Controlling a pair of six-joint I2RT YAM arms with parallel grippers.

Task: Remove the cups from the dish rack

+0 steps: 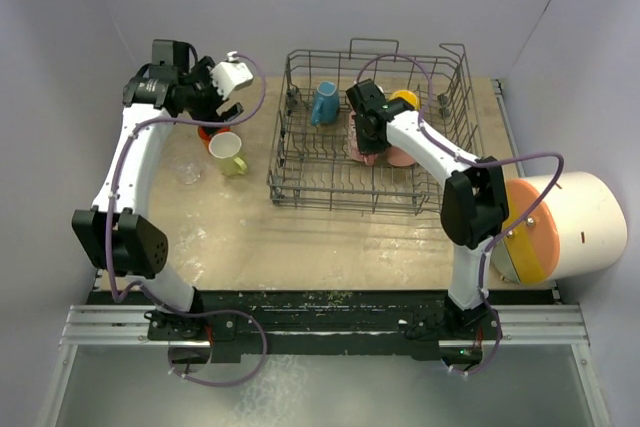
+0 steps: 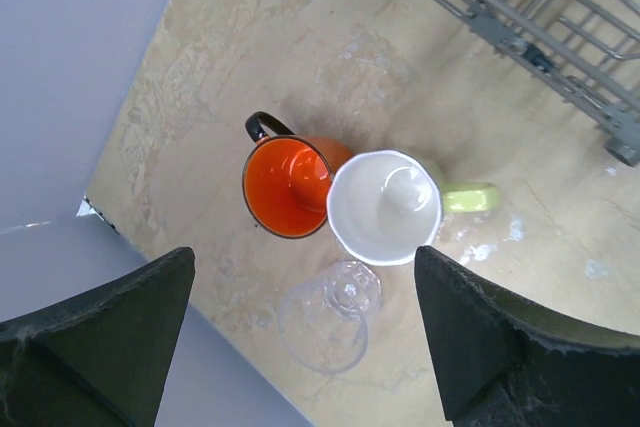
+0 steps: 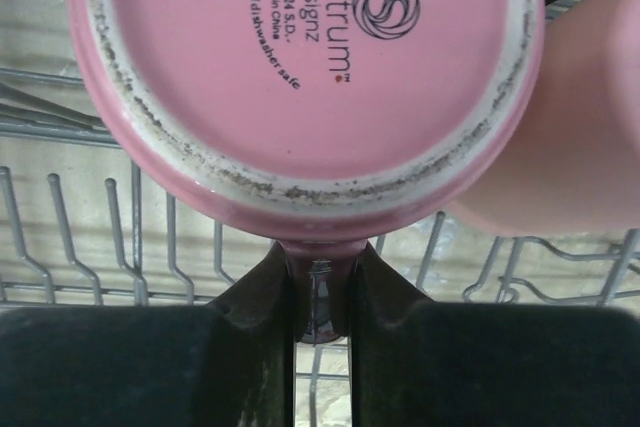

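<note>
The grey wire dish rack [image 1: 300, 172] stands at the back middle of the table. In it are a blue mug [image 1: 323, 103], a yellow cup [image 1: 406, 99], a pink mug [image 3: 300, 57] turned base-up and a pink tumbler [image 3: 575, 147] beside it. My right gripper [image 3: 320, 292] is inside the rack, shut on the pink mug's handle. My left gripper [image 2: 305, 337] is open and empty, held above an orange mug [image 2: 285, 187], a yellow-green mug [image 2: 385, 205] and a clear glass [image 2: 330, 315], which stand upright on the table left of the rack.
A big white cylinder with an orange end [image 1: 570, 227] lies at the right edge of the table. The back wall is close behind the rack, and the left wall [image 2: 80, 67] is close to the three cups.
</note>
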